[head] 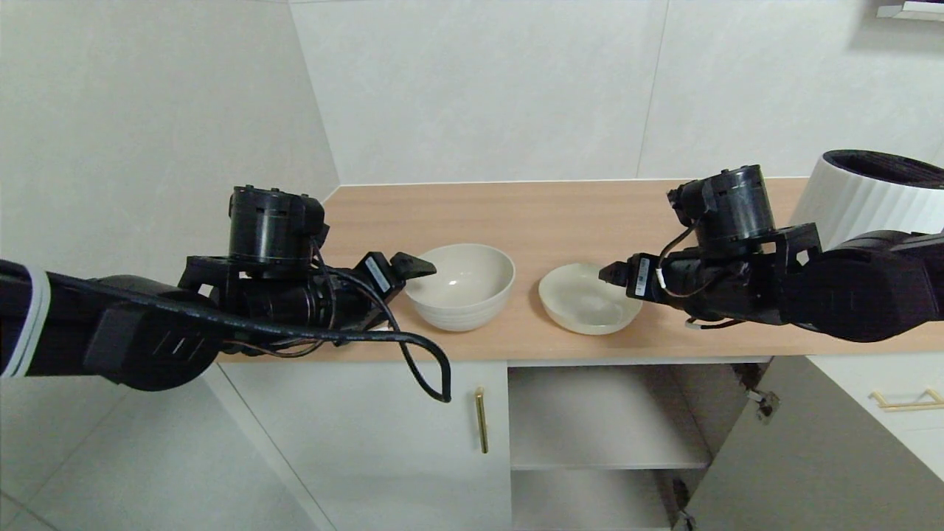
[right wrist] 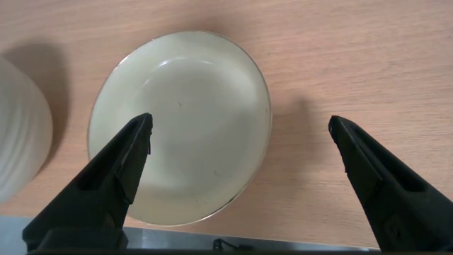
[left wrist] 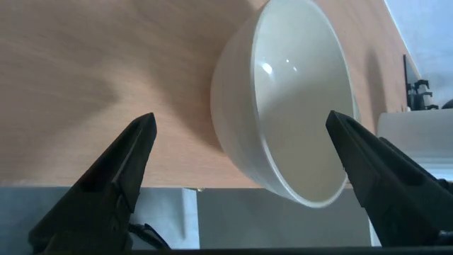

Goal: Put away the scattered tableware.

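Bowls on the tabletop [head: 560, 214] numbered two: a deep bowl [head: 461, 284], a shallow bowl [head: 588, 299]; my left jaws and right jaws gaped empty.

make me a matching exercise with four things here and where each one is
Things: 1 deep bowl; 2 shallow dish; 3 white ribbed container; 4 cabinet door.
Places: a far right of the counter; b swung open below the counter; c before the open left gripper; d before the open right gripper.
Pairs: 1-c; 2-d; 3-a; 4-b.
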`<state>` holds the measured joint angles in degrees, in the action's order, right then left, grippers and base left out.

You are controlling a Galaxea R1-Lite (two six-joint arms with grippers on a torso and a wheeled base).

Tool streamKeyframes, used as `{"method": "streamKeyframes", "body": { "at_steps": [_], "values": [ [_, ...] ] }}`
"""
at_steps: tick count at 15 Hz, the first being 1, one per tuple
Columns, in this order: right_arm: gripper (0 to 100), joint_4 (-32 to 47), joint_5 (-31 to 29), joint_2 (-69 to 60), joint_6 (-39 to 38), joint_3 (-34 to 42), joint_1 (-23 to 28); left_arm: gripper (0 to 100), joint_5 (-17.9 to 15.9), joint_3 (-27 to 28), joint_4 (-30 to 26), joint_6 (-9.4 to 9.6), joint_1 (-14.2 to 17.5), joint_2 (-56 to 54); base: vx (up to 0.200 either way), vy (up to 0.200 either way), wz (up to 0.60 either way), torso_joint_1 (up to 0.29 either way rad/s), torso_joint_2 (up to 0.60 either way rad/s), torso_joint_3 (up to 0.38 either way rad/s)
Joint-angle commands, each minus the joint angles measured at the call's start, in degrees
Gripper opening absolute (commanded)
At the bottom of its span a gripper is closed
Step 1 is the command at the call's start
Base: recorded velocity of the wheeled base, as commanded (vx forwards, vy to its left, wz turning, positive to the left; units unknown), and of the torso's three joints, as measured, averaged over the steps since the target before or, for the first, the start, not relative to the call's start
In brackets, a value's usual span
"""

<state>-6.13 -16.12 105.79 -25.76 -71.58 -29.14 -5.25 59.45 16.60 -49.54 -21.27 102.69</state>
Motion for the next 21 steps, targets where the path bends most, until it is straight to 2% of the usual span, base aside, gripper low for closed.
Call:
{"method": "streamKeyframes", "body": {
  "at_steps": [1, 6, 7, 17, 21],
  "values": [
    [100, 0.0, 0.0, 0.0, 0.0, 0.2, 0.0, 100, 0.0, 0.7, 0.0, -0.03, -0.1, 1.3, 0.000, 0.000, 0.00, 0.000, 0.00, 0.000],
    [100, 0.0, 0.0, 0.0, 0.0, 0.2, 0.0, 100, 0.1, 0.8, 0.1, 0.15, -0.4, 1.3, 0.000, 0.000, 0.00, 0.000, 0.00, 0.000],
    [100, 0.0, 0.0, 0.0, 0.0, 0.2, 0.0, 0, 0.1, 0.8, 0.0, 0.15, -0.5, 1.3, 0.000, 0.000, 0.00, 0.000, 0.00, 0.000],
    [100, 0.0, -0.2, -0.1, 0.3, 0.3, 0.0, 0, 0.1, 0.8, 0.3, 0.06, -0.5, 0.7, 0.000, 0.000, 0.00, 0.000, 0.00, 0.000],
    [100, 0.1, -2.3, 1.7, 0.7, 0.2, 0.0, 0, 0.1, 0.7, 0.2, 0.06, -0.5, 0.8, 0.000, 0.000, 0.00, 0.000, 0.00, 0.000]
  ]
}}
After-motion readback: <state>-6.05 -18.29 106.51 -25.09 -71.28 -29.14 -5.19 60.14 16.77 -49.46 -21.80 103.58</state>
